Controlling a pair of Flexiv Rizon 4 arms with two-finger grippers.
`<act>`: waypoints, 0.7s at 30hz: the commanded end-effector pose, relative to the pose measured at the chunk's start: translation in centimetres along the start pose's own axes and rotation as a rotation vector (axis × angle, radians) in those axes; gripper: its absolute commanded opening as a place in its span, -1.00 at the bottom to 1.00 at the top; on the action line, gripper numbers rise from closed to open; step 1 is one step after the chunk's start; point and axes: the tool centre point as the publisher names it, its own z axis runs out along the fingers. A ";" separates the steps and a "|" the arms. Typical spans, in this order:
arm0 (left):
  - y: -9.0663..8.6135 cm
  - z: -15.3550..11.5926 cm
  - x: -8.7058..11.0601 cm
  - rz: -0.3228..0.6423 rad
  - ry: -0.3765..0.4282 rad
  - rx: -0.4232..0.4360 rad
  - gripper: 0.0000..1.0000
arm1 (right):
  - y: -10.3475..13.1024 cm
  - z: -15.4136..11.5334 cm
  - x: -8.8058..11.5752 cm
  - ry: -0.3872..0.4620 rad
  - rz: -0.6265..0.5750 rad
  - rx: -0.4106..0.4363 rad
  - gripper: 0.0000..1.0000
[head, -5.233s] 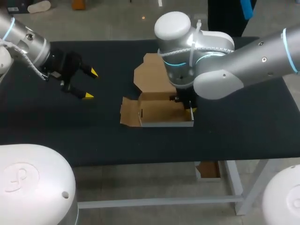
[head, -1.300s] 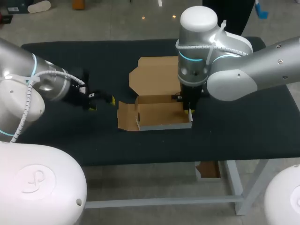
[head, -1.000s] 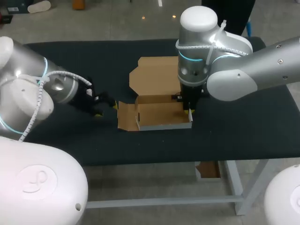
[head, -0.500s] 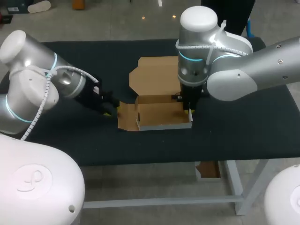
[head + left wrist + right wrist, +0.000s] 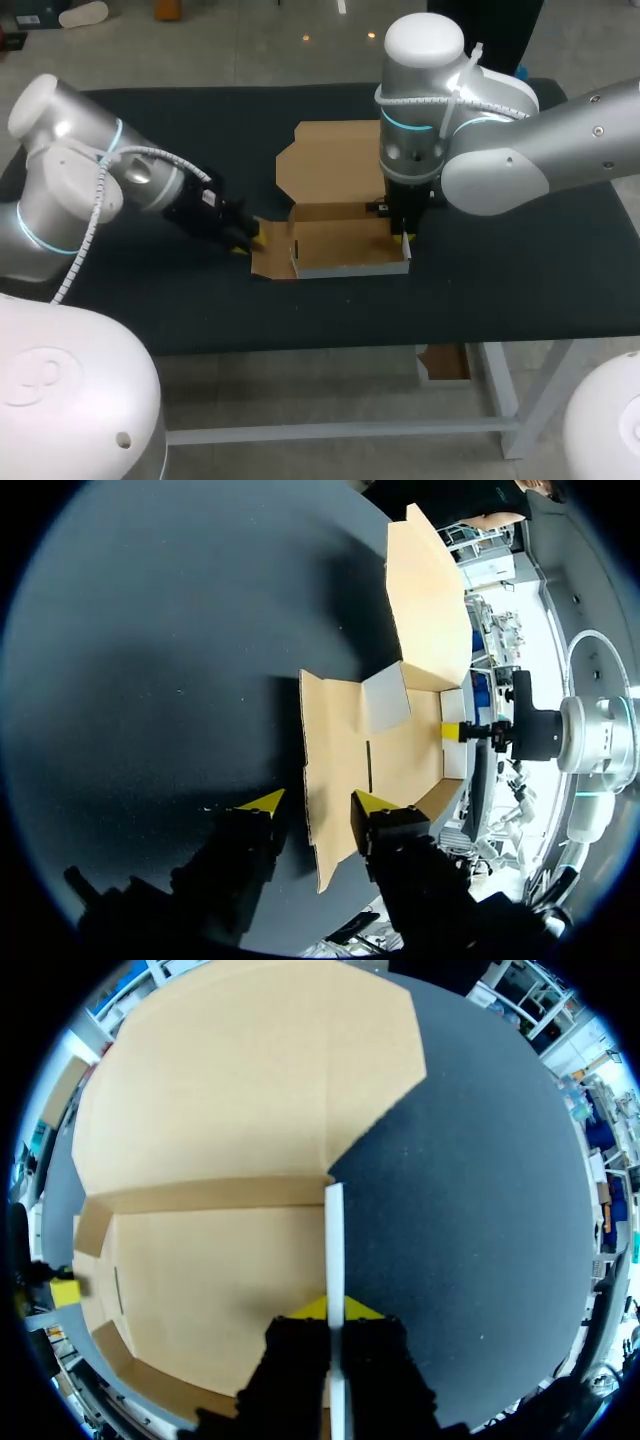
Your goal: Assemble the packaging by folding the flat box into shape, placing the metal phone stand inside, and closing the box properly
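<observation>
The half-folded cardboard box (image 5: pixel 340 245) sits at the middle of the worktop (image 5: pixel 500 290), lid flat toward the far edge. It looks light and easily creased, best held by wall edges. The right claw (image 5: pixel 330 1312) grasps its right wall; the left claw (image 5: pixel 317 801), closing, straddles the left flap.

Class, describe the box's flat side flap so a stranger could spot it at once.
On the black table sits a half-folded cardboard box. At its end by the left tool lies the flap, flat unlike the upright walls, smaller than the lid.
</observation>
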 end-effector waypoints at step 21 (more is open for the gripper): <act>-0.7 0.5 3.3 -0.023 -0.230 0.049 -1.00 | 0.1 -0.1 0.1 -0.004 0.000 0.005 -1.00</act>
